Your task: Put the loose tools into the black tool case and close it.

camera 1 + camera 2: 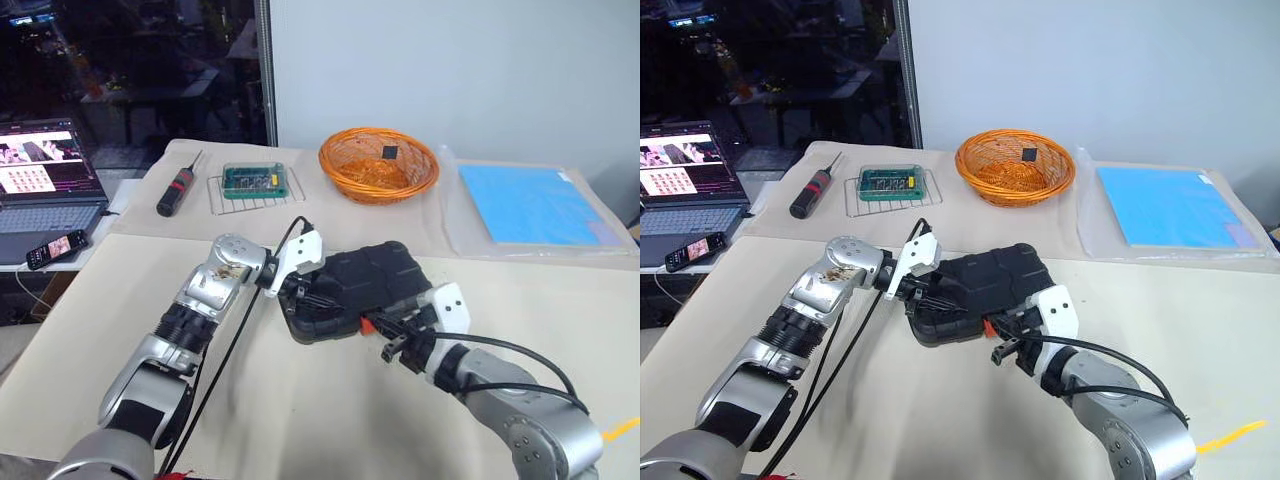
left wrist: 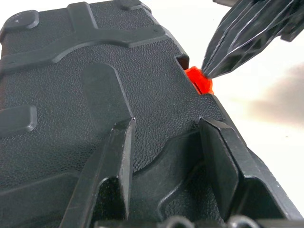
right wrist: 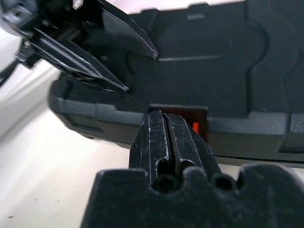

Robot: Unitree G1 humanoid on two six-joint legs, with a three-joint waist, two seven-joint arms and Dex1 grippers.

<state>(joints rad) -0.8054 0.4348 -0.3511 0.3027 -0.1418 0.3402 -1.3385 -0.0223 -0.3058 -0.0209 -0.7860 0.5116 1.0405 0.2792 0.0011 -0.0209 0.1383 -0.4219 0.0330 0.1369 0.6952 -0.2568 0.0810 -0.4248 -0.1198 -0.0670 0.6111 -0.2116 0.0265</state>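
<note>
Nearest of all, low at the front of the worktop, the two arms reach in toward the black tool case, which lies shut in the middle with its ribbed shell up. From the left, the left hand rests on the case's near-left corner; the left wrist view shows its two fingers partly spread and lying along the lid, seemingly pinning it down rather than pinching anything. The case's long axis runs slantwise from that corner away toward the far right. On its near long edge sits the small orange latch, and just right of it the right hand comes in with its fingers pressed tightly together, holding nothing, their tip right at the latch recess. In the left wrist view that tip appears to touch the orange tab. So the right hand is the nearer one to the latch, which lies straight ahead of it. My guess is that what remains is pushing the latch home.
</note>
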